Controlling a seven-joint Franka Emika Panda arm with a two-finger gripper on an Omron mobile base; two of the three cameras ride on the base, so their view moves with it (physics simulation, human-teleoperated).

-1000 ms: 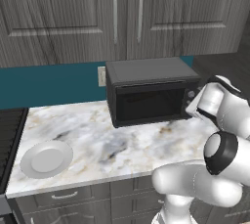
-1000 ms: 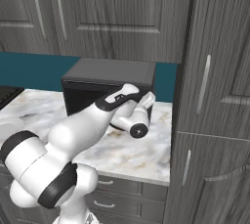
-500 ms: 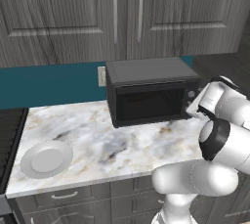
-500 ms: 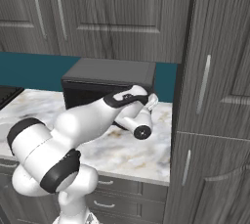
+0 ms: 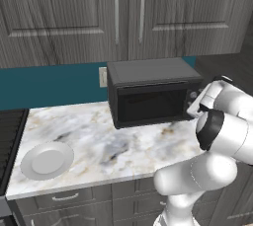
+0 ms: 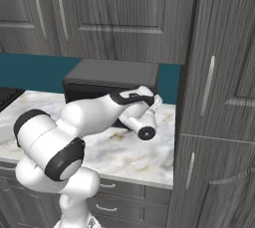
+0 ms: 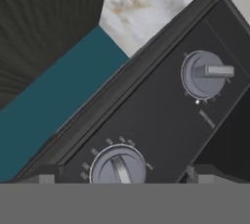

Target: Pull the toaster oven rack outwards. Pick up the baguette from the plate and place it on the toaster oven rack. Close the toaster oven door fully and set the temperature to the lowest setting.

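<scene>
A dark grey toaster oven (image 5: 153,92) sits at the back of a marbled white surface (image 5: 99,146), against a teal wall strip and beneath grey wood-grain cabinets (image 5: 123,13). The toaster oven door (image 5: 150,105) is shut, its dark glass window facing forward, so the rack and anything inside are hidden. Near the front left corner of the surface, well apart from the oven, lies a round white plate (image 5: 47,160); it holds nothing.

The white arm reaches across to the oven's right front, where the knobs are. From the left base view the hand partly covers that control strip. From the right base view the wrist hangs just in front of the oven's near corner, beside a tall grey cabinet (image 6: 219,97).

In the hand view, which is rolled sideways, the end effector (image 7: 121,174) has its fingers spread wide, gripping nothing, with one fingertip (image 7: 48,175) at each side of a round grey knob (image 7: 118,166). A second grey knob (image 7: 206,73) sits farther along the dark panel.
</scene>
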